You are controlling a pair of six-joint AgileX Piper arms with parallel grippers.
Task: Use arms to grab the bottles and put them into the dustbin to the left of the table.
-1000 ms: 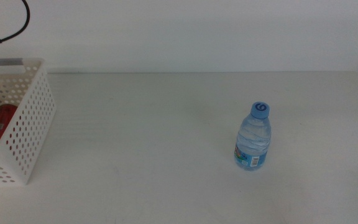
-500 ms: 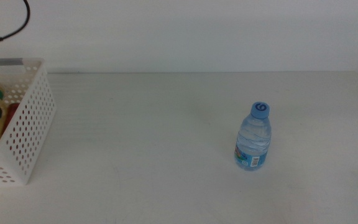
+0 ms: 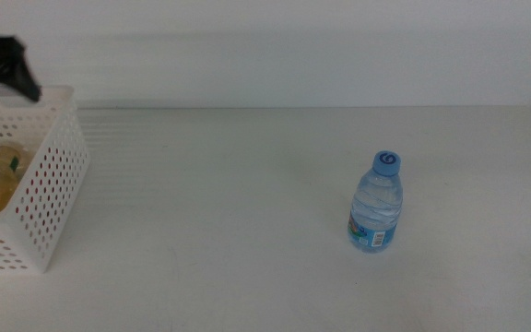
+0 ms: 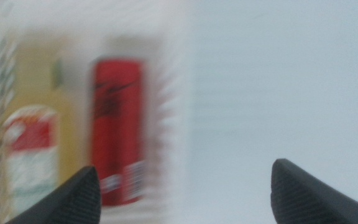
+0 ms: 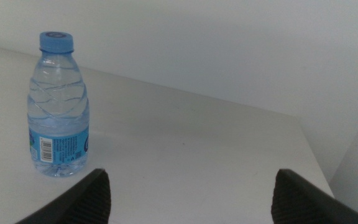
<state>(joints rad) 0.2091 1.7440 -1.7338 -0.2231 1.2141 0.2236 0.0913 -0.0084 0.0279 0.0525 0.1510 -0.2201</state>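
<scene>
Left gripper [image 3: 7, 69] above bin [image 3: 49, 184], spread, empty; 2 items inside. Right gripper [image 5: 188, 193] spread, unladen. Next: grasp water bottle [image 3: 376, 205].

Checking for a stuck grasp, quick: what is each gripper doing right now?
Left gripper: open, holding nothing, above the dustbin.
Right gripper: open, empty, facing the water bottle.

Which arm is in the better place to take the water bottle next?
Probably the right. The water bottle stands upright just ahead of the right gripper, whose jaws are open. The left gripper is up over the dustbin, far across the table from it.
</scene>
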